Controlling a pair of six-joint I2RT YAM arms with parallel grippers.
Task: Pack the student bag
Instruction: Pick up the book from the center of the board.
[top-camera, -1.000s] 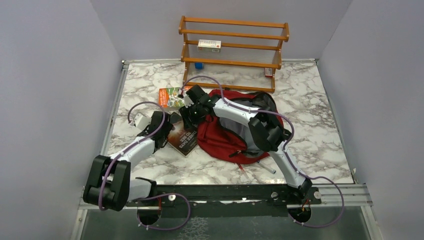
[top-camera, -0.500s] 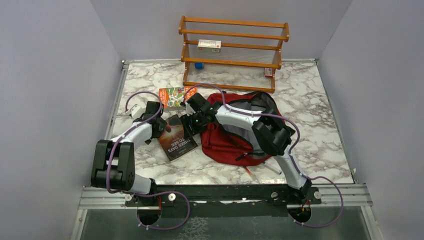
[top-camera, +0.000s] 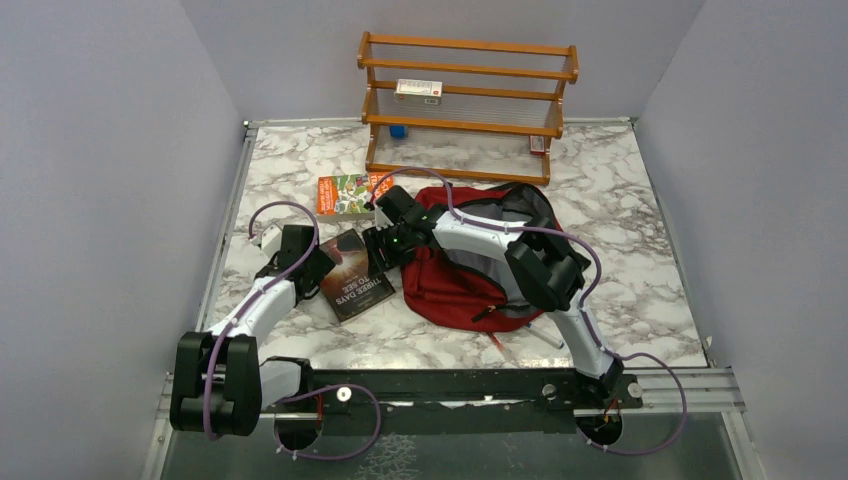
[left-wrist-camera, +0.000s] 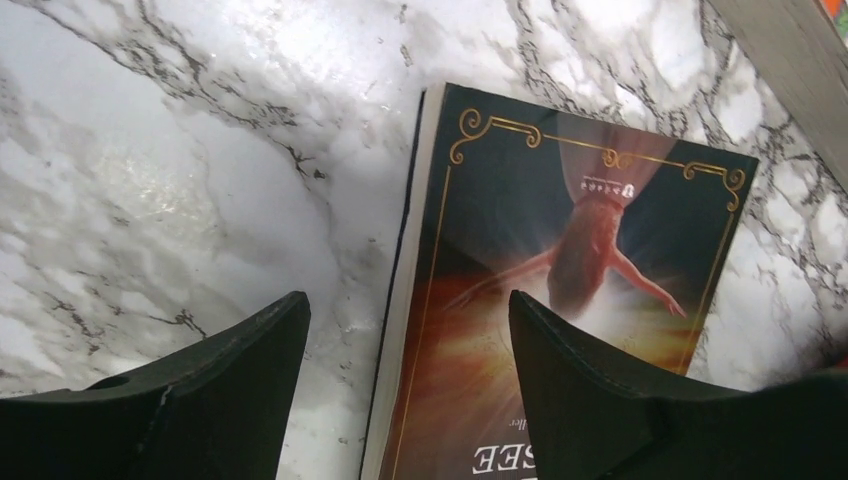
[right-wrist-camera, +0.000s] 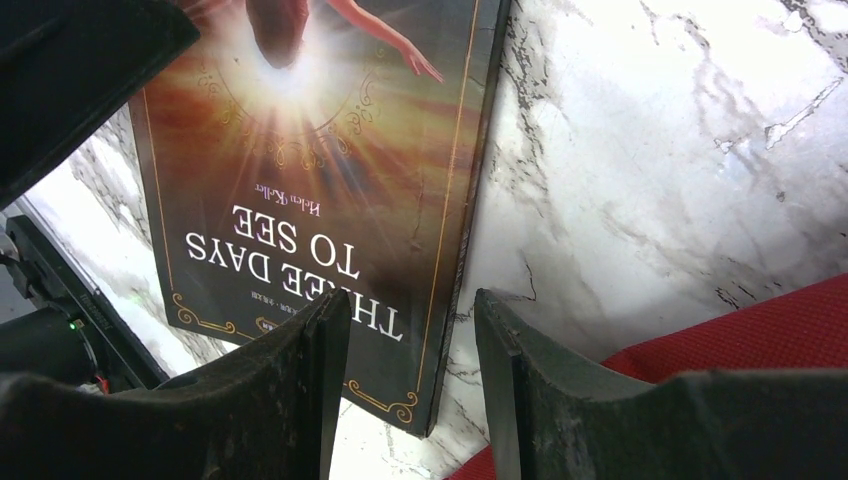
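Your left gripper (left-wrist-camera: 405, 312) hangs over the page edge of a dark book (left-wrist-camera: 570, 250), fingers spread wide and clamped on nothing. Your right gripper (right-wrist-camera: 412, 305), jaws also parted and empty, hovers above the same book's opposite edge, where the cover reads "Three Days to See". The book lies flat on the marble table (top-camera: 620, 220) between the two grippers. The student bag (top-camera: 450, 285), dark red, slumps just beside the book under the right arm. An orange-covered book (top-camera: 345, 193) lies farther back, near a wooden rack (top-camera: 468, 100).
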